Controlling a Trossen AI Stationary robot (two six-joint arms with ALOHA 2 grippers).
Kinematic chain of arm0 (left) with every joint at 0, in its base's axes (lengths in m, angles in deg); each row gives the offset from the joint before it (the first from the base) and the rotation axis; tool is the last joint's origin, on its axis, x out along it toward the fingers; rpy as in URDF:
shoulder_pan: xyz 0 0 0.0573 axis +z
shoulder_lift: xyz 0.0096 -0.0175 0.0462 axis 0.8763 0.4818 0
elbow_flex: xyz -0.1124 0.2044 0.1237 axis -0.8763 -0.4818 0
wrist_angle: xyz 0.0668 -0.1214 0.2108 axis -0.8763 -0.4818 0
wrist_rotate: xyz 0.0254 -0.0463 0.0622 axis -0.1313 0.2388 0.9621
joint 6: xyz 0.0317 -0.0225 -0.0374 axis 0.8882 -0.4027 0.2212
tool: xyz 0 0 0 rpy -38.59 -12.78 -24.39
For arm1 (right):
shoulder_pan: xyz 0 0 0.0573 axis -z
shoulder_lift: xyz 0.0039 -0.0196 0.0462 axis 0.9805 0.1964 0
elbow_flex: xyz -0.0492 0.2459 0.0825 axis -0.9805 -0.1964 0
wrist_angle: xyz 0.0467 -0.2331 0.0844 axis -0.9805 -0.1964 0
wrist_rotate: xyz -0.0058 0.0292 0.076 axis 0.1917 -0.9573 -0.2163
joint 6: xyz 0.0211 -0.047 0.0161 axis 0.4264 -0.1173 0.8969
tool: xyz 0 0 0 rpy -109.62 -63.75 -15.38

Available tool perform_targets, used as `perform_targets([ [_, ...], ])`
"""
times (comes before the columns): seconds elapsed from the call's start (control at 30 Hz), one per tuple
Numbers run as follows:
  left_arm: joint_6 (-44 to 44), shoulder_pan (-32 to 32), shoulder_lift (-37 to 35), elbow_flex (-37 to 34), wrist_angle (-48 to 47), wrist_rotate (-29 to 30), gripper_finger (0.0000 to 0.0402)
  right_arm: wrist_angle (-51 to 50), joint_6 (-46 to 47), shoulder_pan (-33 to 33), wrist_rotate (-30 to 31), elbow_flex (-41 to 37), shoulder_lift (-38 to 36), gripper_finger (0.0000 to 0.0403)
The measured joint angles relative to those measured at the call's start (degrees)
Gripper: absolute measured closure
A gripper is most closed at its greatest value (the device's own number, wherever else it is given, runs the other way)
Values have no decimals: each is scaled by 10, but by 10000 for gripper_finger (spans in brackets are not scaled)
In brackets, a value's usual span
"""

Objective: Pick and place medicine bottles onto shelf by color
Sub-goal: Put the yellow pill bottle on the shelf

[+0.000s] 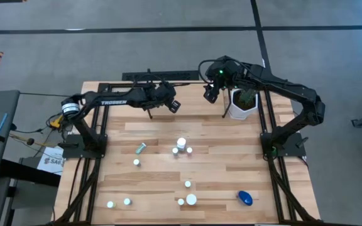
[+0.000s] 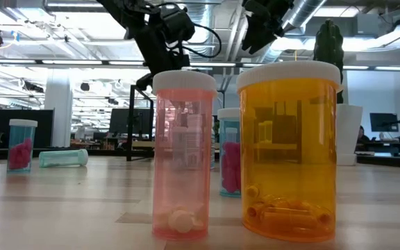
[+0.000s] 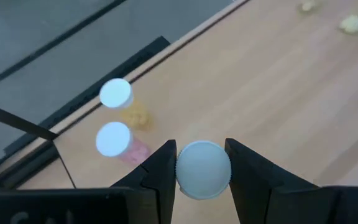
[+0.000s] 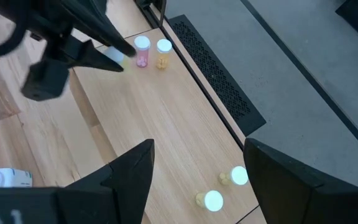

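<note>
Clamped between our left gripper's point(image 3: 202, 171) dark fingers point(image 3: 160, 171) sits a white-capped bottle point(image 3: 203, 169), its round cap filling the gap between them. In the high view we see this gripper point(image 1: 172, 105) raised over the far part of the table point(image 1: 231, 157), near the far edge and the dark strip point(image 1: 162, 76) running along it. Below it, close to that far edge, stand a pink bottle point(image 3: 118, 140) and an orange bottle point(image 3: 122, 99), side by side; the low view shows another such pair upright in the foreground, the pink one point(image 2: 184, 156) just beside the orange one point(image 2: 290, 149).

Our right gripper point(image 4: 197, 168) hangs with its fingers spread wide and nothing between them, above the far right part of the table next to the white pot with a plant point(image 1: 242, 103). Two more small bottles point(image 4: 222, 190) lie near the table edge beneath it.

Most other bottles sit well apart on the near half of the boards: a cluster at the middle point(image 1: 181, 147), a teal one lying on its side point(image 1: 141, 148), a pair near the front left point(image 1: 118, 203), and another group front centre point(image 1: 187, 198), with a blue oval object at the front right. Between the far bottles and the middle cluster we see bare wood. We cannot make out the shelf for certain.
</note>
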Motion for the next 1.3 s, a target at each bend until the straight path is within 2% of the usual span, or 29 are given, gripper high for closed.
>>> perform_targets([
  [0.3, -15, -2, 4, -1, 25, 20, 296, 0, 0, 0, 0, 0, 0, 133],
  [0.4, 8, -4, 4, -2, 25, 13, 296, 0, 0, 0, 0, 0, 0, 133],
  [0.63, 109, 0, 8, -4, 27, -46, 296, 0, 0, 0, 0, 0, 0, 133],
  [0.87, 166, 19, 5, -4, 6, -80, 296, 0, 0, 0, 0, 0, 0, 133],
  [1.3, 307, 69, 5, -3, 7, -183, 296, 0, 0, 0, 0, 0, 0, 133],
])
